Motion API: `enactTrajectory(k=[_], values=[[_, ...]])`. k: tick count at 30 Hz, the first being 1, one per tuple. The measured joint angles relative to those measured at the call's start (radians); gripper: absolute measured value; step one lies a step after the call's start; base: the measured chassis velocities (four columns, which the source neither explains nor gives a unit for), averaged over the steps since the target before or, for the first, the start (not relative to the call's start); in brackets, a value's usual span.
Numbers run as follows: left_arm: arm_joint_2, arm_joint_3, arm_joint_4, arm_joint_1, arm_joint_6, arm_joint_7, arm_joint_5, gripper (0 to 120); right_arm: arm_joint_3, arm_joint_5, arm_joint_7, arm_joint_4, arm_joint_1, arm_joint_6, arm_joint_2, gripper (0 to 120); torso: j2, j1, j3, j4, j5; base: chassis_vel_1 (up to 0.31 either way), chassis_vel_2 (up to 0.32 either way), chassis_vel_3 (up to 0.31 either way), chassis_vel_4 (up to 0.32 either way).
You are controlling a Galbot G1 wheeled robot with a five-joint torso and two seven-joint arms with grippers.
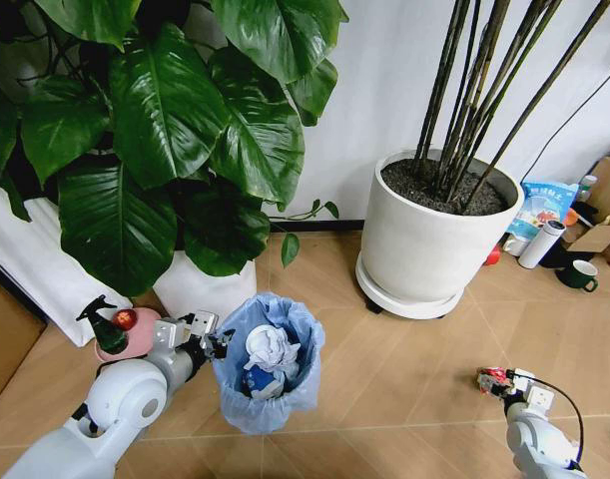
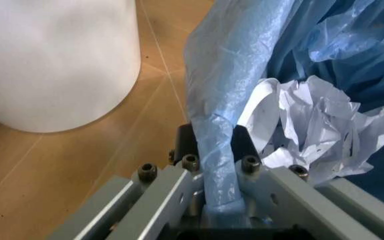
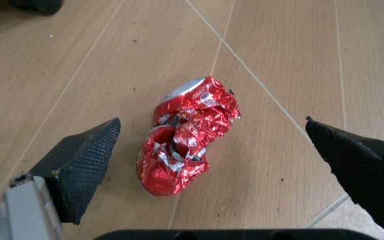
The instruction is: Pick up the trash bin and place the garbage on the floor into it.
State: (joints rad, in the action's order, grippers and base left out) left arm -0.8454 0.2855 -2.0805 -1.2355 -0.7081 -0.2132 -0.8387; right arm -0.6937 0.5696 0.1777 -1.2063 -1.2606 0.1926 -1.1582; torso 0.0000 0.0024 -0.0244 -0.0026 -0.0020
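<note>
Head view: left claw (image 1: pixel 217 342) clamped on the small blue-bag-lined trash bin (image 1: pixel 268 384), crumpled white paper (image 1: pixel 273 348) inside; right claw (image 3: pixel 225 165) gapes empty over the crushed red can (image 3: pixel 186 135) on the wood floor (image 1: pixel 404 369).

The left hand (image 1: pixel 217 342) grips the rim of the trash bin (image 1: pixel 268 361), which holds crumpled paper (image 1: pixel 273 347). At near right, the right hand (image 1: pixel 494 380) hovers low over the floor (image 1: pixel 404 379).

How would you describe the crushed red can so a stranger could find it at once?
Start at the big white pot holding tall dark stalks and look down the wood floor towards the robot's right side. There, between the open fingers of the right gripper, lies the crushed can. It is the one shiny red, crumpled thing on bare boards.
</note>
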Motion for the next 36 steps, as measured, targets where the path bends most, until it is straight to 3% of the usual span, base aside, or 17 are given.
enactTrajectory(k=[22,36], values=[[0.005,-0.006,-0.002,-0.004,0.004,0.011,0.005,0,0.021,0.019,-0.026,0.182,0.138,0.005,-0.046,100,0.0,0.0,0.0,0.0,0.0001,0.0,0.0,0.0,0.0],[0.005,-0.005,-0.006,-0.009,0.01,0.015,0.013,0,0.022,0.021,-0.025,0.216,0.164,0.005,-0.052,53,0.0,0.0,0.0,0.0,0.0,0.0,0.0,0.0,0.0]])
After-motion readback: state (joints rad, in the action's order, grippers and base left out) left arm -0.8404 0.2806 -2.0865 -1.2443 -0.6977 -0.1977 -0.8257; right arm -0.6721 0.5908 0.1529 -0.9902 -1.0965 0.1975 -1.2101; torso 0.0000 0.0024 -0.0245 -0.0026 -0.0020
